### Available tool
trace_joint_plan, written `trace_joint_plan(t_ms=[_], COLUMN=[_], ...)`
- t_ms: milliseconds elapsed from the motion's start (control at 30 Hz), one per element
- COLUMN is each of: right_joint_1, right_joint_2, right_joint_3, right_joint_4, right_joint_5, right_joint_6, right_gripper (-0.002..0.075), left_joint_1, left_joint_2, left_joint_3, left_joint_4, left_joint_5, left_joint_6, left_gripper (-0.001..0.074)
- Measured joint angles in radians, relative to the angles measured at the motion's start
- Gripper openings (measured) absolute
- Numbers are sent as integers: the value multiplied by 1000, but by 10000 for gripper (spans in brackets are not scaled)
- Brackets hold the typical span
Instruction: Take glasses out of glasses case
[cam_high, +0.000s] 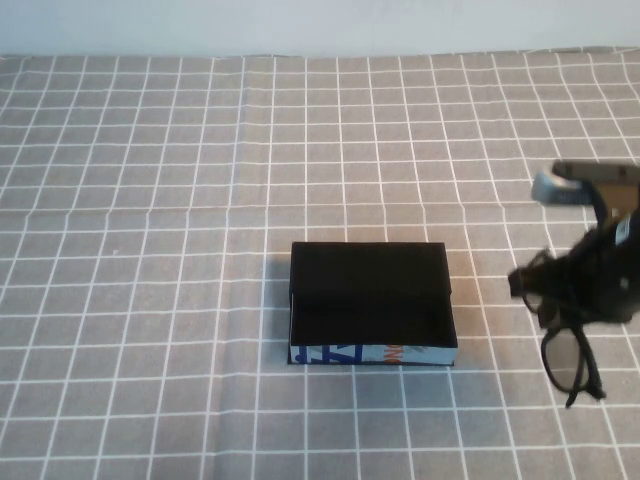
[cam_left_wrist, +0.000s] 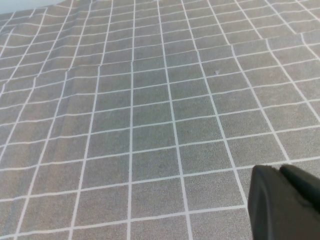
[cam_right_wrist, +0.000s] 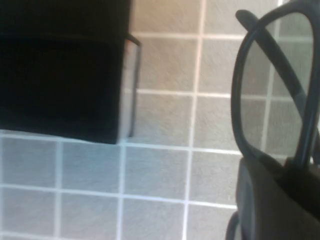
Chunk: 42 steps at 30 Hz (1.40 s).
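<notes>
Now, left to right:
Left gripper (cam_left_wrist: 282, 200): hanging over bare bench (cam_high: 150, 200); fingers closed.
Glasses case (cam_high: 370, 300): sitting open mid-bench.
Right gripper (cam_high: 590, 285): pinching the glasses (cam_high: 565, 350), holding them right of the case.

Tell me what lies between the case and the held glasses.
Only bare grey checked cloth, in the high view, between black glasses case and black glasses in the right gripper.

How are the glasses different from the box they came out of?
The glasses are thin and curvy with see-through lenses; the glasses case is a solid boxy rectangle. The glasses hang from the right gripper, right of the case; the case sits flat on the tablecloth. Both are mostly black. The left gripper is away from both.
</notes>
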Motion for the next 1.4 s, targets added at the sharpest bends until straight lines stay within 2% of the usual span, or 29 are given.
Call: trace_joint_plan(t_ms=[233, 300, 467, 600, 800, 1000, 1167, 1400], right_joint_1=[-2, -2, -2, -2, -2, -2, -2, -2], right_joint_2=[59, 82, 110, 97, -104, -396, -675, -995], right_joint_3=[129, 130, 130, 130, 135, 166, 288, 504], right_joint_4=[0, 0, 0, 0, -23, -98, -106, -106], right_joint_5=[-208, -236, -287, -308, -308, -284, -270, -389], right_joint_6=[13, 13, 13, 13, 13, 13, 13, -24], right_gripper=[69, 109, 270, 293, 226, 111, 15, -15], left_joint_1=[0, 0, 0, 0, 0, 0, 0, 0], left_joint_2=[0, 0, 0, 0, 0, 0, 0, 0], left_joint_3=[0, 0, 0, 0, 0, 0, 0, 0], left_joint_4=[0, 0, 0, 0, 0, 0, 0, 0], left_joint_5=[0, 0, 0, 0, 0, 0, 0, 0], left_joint_6=[0, 0, 0, 0, 0, 0, 0, 0], left_gripper=[-5, -5, -5, -5, -5, -4, -5, -5])
